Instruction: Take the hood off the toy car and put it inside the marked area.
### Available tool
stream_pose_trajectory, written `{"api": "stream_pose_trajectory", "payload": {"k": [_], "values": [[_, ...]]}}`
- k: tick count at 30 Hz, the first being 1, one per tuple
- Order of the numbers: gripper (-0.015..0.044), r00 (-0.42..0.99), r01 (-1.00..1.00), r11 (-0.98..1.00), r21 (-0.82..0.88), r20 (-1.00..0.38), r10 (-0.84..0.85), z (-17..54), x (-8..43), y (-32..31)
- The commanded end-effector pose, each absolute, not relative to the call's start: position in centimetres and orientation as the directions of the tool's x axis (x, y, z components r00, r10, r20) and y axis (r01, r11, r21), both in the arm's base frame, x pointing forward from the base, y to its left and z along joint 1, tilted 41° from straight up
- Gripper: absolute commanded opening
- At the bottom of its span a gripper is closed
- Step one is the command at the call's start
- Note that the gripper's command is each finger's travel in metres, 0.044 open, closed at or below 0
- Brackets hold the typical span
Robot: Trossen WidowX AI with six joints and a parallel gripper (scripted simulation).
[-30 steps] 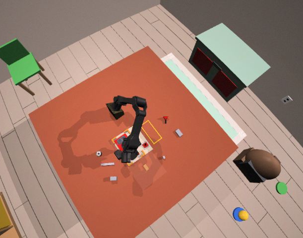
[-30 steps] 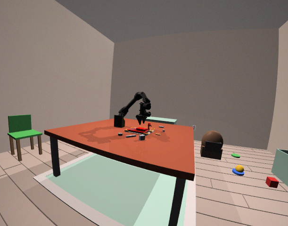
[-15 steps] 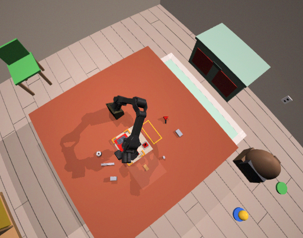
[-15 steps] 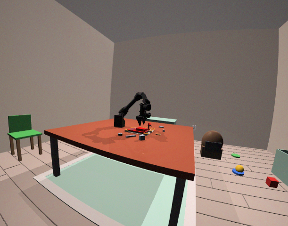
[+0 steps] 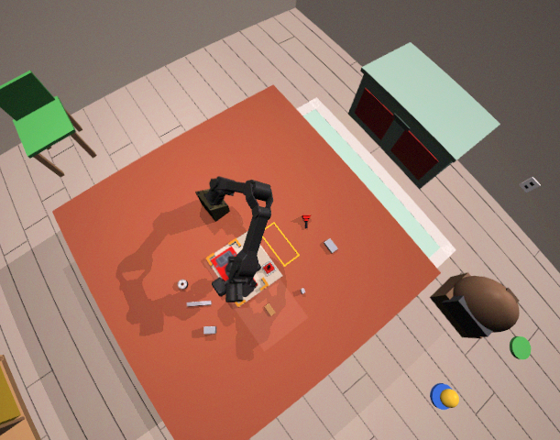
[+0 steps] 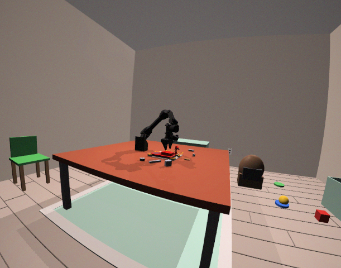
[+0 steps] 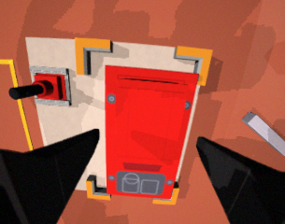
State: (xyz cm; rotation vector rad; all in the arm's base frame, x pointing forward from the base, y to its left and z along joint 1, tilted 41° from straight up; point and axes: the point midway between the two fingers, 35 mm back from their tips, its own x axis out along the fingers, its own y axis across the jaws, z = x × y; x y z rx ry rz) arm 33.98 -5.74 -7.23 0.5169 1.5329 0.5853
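Observation:
The red toy car (image 5: 216,265) (image 7: 113,149) lies on a pale board (image 7: 86,117) between orange corner brackets. Its hood (image 6: 167,153) (image 7: 147,112) looks like a raised red block in the middle of the car, in place; the arm hides most of it in the top view. My gripper (image 6: 167,148) (image 7: 149,137) is open and empty, pointing down above the car, with one finger to each side of it in the wrist view. The fingertips are hidden in the top view. The marked area, a yellow outline (image 5: 291,260) (image 7: 23,112), lies beside the board with nothing inside it.
A red fixture with a black handle (image 5: 269,268) (image 7: 50,88) stands on the board between car and outline. A grey bar (image 5: 199,303) (image 7: 268,133), a white ring (image 5: 182,284), grey blocks (image 5: 209,330) (image 5: 331,246), a tan block (image 5: 269,309) and a red-and-black piece (image 5: 306,218) lie around.

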Motion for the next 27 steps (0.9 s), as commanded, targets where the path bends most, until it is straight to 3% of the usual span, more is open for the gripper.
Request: {"api": "stream_pose_trajectory", "payload": {"k": [1, 27], "values": [[0.044, -0.049, -0.021, 0.76, 0.65, -0.76, 0.648, -7.6, 33.9, -5.4], [0.044, -0.049, -0.021, 0.759, 0.651, -0.759, 0.649, -8.7, 33.8, -4.5]]}}
